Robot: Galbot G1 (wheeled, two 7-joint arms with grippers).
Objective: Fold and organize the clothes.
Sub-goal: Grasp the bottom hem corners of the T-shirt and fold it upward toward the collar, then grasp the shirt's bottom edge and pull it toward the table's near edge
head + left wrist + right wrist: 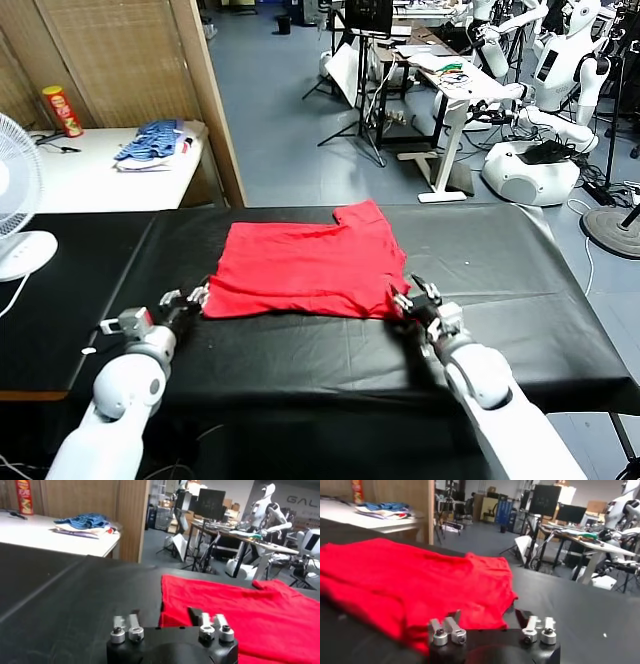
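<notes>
One red T-shirt (305, 268) is lying on the black table (500, 270), folded over into a rough rectangle with one sleeve sticking out at its far right corner; it sits about mid-table, a bit toward the far edge, and no print or label is showing.

Both arms are down at the near corners of the shirt; the left gripper (190, 297) is right at the near left corner, jaws spread wide and nothing pinched between them; in the left wrist view the gripper (167, 622) has its fingers apart, with the red edge (240, 610) running up between them, one finger over bare black cloth and the other over the shirt. The right gripper (413, 297) is at the near right corner, same deal, jaws wide and holding nothing; from the right wrist view the gripper (490, 625) has the shirt's corner (410, 585) just ahead of its fingers, fabric a little rumpled there.

Further out: a white side table (100, 175) off to the far left has a blue patterned pile of clothes (150, 143) on it and a red-and-yellow chip can (62, 110) standing upright; a white fan (18, 200) sits at the left edge; other white robots (545, 110) and desks fill the back of the room.
</notes>
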